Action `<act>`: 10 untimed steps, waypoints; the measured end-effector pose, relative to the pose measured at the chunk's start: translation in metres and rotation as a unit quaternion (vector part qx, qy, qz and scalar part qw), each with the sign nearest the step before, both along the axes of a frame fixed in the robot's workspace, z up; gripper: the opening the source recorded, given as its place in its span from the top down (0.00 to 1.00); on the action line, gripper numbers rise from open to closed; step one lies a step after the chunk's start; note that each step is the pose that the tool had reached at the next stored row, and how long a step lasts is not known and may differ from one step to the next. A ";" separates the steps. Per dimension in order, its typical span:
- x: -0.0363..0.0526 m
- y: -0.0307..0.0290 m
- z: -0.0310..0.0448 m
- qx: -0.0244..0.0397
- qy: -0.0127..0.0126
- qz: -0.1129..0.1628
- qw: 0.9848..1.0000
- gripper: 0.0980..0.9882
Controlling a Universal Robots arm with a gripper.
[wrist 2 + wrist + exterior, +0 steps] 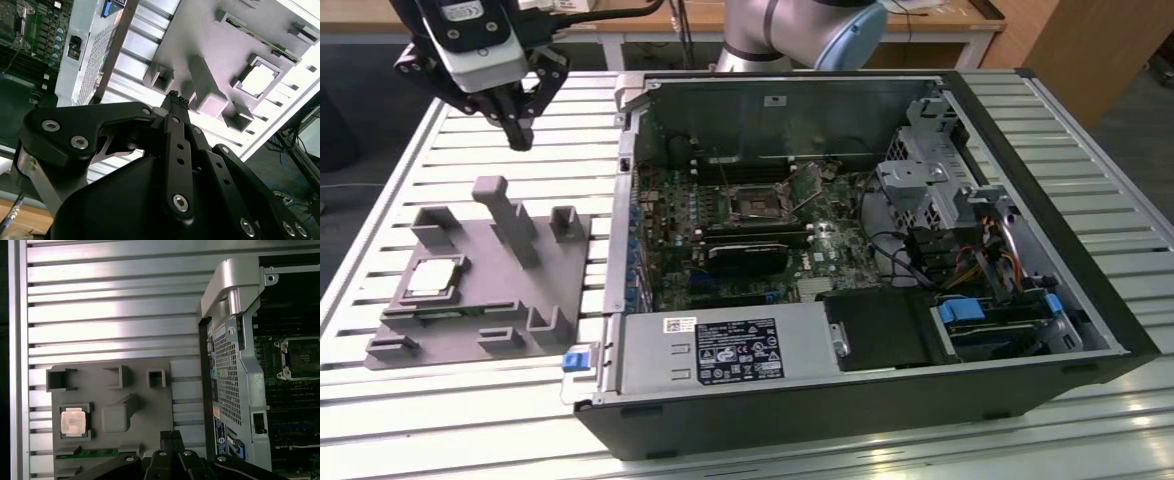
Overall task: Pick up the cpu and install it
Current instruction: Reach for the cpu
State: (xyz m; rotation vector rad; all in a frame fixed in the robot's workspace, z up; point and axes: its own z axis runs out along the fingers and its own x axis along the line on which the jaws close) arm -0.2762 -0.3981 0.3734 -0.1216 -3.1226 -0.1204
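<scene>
At the exterior view's left, the small square silver-topped cpu (434,277) lay recessed in a grey plastic fixture block (494,295) on the slatted metal worktop (454,420). Above hung the black pincer (520,138), tips seemingly pressed together, holding nothing. Rightward stood the open black computer case (854,412).

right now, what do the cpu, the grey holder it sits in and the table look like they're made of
The cpu: a metal top plate by the look, pale silver with a soft matte sheen. The grey holder: probably moulded or printed plastic, uniformly dull grey with blocky posts and pockets. The table: likely aluminium, bright brushed slats that catch glare.
</scene>
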 end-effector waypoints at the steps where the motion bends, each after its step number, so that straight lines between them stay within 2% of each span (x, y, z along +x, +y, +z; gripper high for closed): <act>1: -0.0011 0.0000 -0.0001 0.000 0.000 0.000 1.000 0.99; 10: -0.0105 0.0000 -0.0009 0.000 0.001 0.000 1.000 0.99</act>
